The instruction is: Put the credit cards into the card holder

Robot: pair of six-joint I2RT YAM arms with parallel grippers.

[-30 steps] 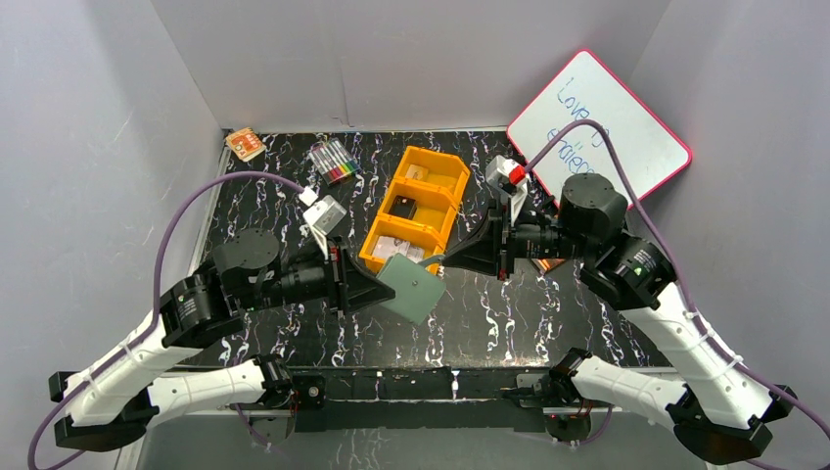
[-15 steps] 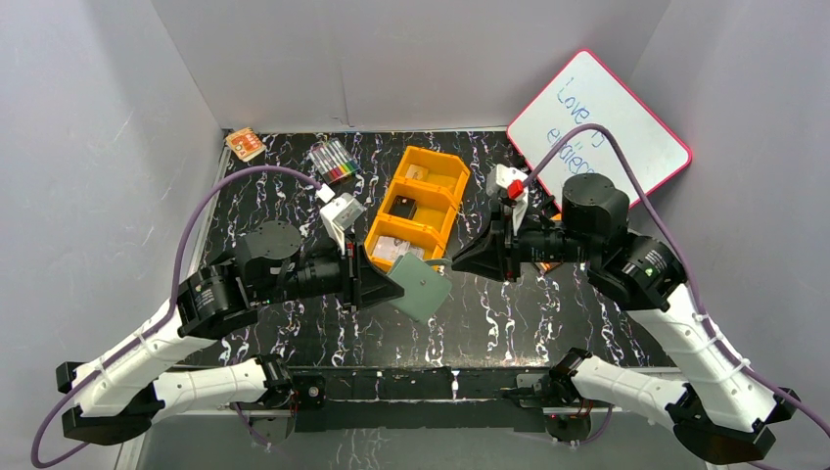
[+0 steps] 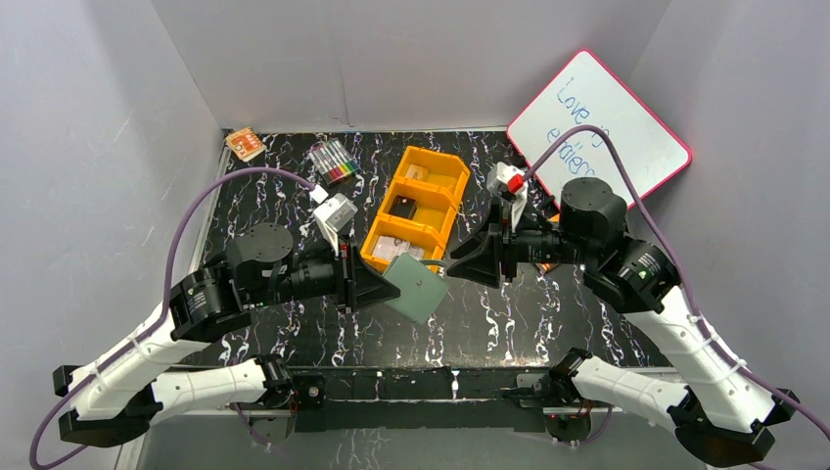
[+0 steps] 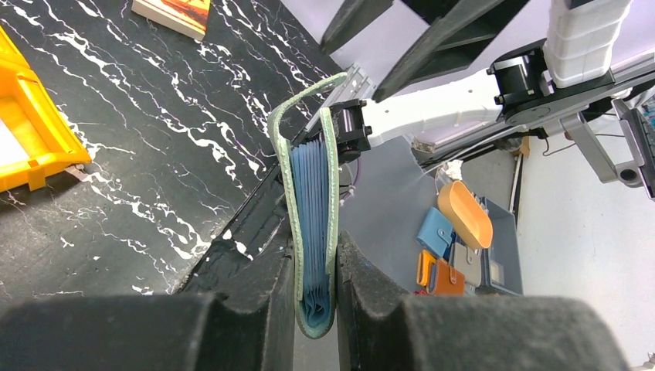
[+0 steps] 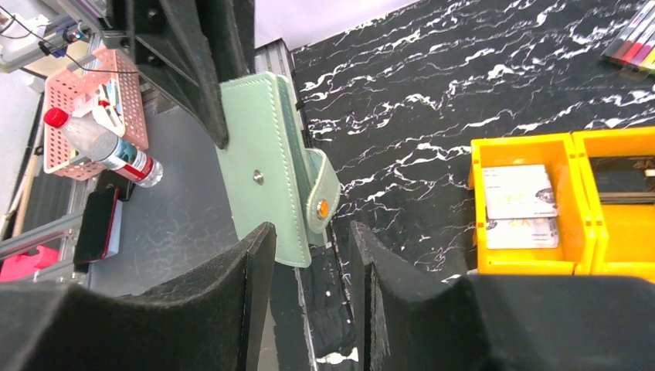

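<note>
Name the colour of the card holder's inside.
The card holder is pale blue inside, sage green outside; clearest in the left wrist view.

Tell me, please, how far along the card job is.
Done: the wallet is lifted, its flap apparently unsnapped. In hand: the left pincer grips it; the right pincer stands open by the flap. Left: the cards lie in the tray.

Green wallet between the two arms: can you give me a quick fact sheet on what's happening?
Wallet: sage-green square snap wallet, folded, held in the air
Left gripper: shut on the wallet
Right gripper: open, just short of the snap strap
Strap: looks unfastened
Cards: pale whitish cards, lying in the orange plastic tray, end compartment
</note>
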